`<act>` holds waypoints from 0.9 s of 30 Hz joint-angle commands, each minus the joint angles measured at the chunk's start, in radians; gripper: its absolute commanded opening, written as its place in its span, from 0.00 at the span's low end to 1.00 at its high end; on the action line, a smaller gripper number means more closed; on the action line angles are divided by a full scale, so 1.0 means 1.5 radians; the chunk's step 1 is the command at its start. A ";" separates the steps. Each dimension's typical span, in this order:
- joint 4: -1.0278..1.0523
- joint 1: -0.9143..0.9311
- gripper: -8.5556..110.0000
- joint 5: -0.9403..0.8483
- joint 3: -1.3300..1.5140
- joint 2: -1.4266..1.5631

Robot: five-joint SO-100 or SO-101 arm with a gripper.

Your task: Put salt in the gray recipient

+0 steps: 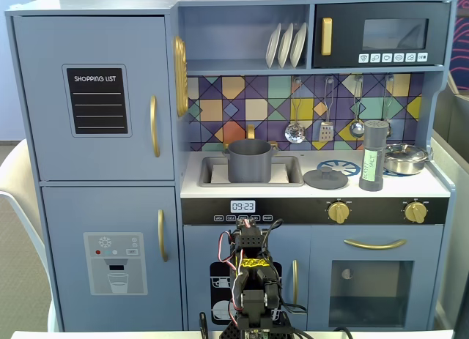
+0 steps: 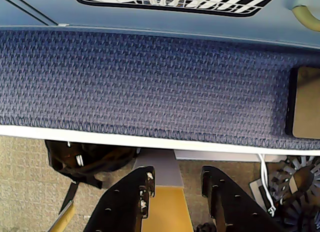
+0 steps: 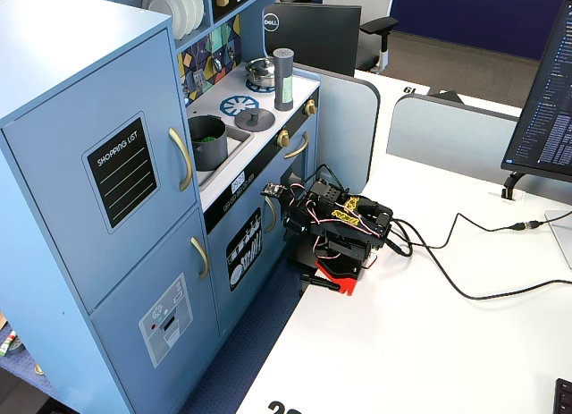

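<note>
The black five-joint arm [image 3: 335, 231] is seen folded low on the white table [image 3: 429, 342] in front of the toy kitchen's lower doors, its links stacked compactly over the red base part. In the wrist view the two-finger gripper [image 2: 176, 184] is shown pointing down past the table edge towards blue carpet, with its two black fingers [image 2: 132, 197] parted by a clear gap and nothing held between them. One arm and one gripper are counted.

Beyond the arm, the pale blue wooden toy kitchen [image 1: 95, 105] is positioned. On its white counter, one matte dark-gray straight-sided cylindrical pot [image 1: 250, 160] is located in the sink recess, left of centre in a fixed view. One flat gray knobbed lid [image 1: 325, 178] is placed to the right of the sink. One tall slim dark-gray cylindrical salt shaker with a pale green label [image 1: 374, 157] is stood upright on the right part of the counter, well apart from the pot and from the gripper. One shiny steel pan [image 1: 405, 158] is set just beside the shaker, at the far right.

On the upper shelf, three white plates [image 1: 286, 45] are racked on edge
</note>
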 commanded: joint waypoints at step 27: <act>-0.083 0.299 0.07 0.001 -0.360 -0.188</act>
